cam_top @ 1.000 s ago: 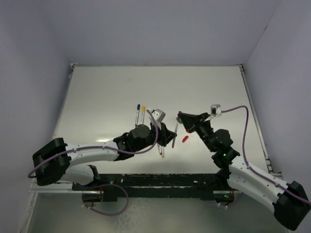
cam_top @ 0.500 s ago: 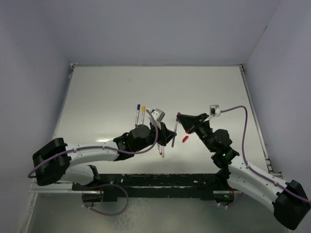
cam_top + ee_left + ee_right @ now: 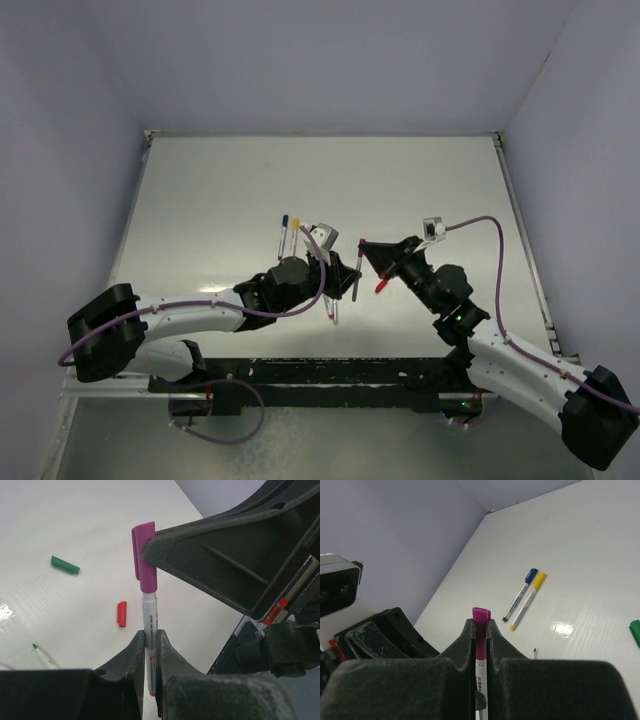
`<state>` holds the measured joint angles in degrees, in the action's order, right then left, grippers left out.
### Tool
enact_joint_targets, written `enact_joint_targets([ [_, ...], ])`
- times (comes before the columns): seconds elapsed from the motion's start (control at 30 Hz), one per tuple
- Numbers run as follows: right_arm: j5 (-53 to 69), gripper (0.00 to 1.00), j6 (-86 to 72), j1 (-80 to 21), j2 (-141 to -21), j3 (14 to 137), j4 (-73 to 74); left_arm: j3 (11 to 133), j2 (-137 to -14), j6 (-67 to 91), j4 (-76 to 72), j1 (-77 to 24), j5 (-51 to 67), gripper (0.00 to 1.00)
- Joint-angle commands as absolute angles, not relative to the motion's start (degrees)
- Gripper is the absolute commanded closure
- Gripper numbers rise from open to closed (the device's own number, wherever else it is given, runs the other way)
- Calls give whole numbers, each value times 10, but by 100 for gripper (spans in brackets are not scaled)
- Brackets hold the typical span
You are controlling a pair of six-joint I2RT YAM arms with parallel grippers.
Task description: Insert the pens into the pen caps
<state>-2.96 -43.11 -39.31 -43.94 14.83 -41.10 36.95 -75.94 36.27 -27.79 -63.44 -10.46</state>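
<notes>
My left gripper [image 3: 150,632] is shut on a white pen [image 3: 150,615] and holds it above the table. My right gripper [image 3: 480,622] is shut on the purple cap [image 3: 481,615], which sits over the top end of that same pen [image 3: 480,677]. In the top view the two grippers meet at mid-table, the left gripper [image 3: 350,283] just below the right gripper [image 3: 364,247]. The purple cap [image 3: 144,560] shows against the right finger [image 3: 225,555]. A red cap [image 3: 121,614] and a green cap [image 3: 65,564] lie loose on the table. A green-tipped uncapped pen [image 3: 42,652] lies nearby.
Two capped pens, one blue [image 3: 283,232] and one yellow [image 3: 294,232], lie side by side left of the grippers; they also show in the right wrist view, blue [image 3: 520,595] and yellow [image 3: 528,601]. The red cap [image 3: 381,286] lies under the right arm. Another pen [image 3: 332,305] lies by the left wrist.
My right gripper has moved left toward the left gripper, bringing the purple cap onto the end of the held pen. The left arm has stayed in place.
</notes>
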Motion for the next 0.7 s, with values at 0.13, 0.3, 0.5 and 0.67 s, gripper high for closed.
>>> enact_joint_targets([
  [0.13, 36, 100, -426, -392, -453, 149, -375, 384, -735, 341, -326, -617, -119, 100],
  [0.3, 60, 100, -424, -392, -472, 150, -364, 380, -736, 337, -361, -606, -116, 100],
  [0.5, 77, 100, -420, -395, -492, 144, -361, 373, -751, 352, -423, -586, -106, 100],
  [0.67, 82, 100, -410, -400, -491, 137, -350, 379, -763, 359, -450, -567, -100, 100],
])
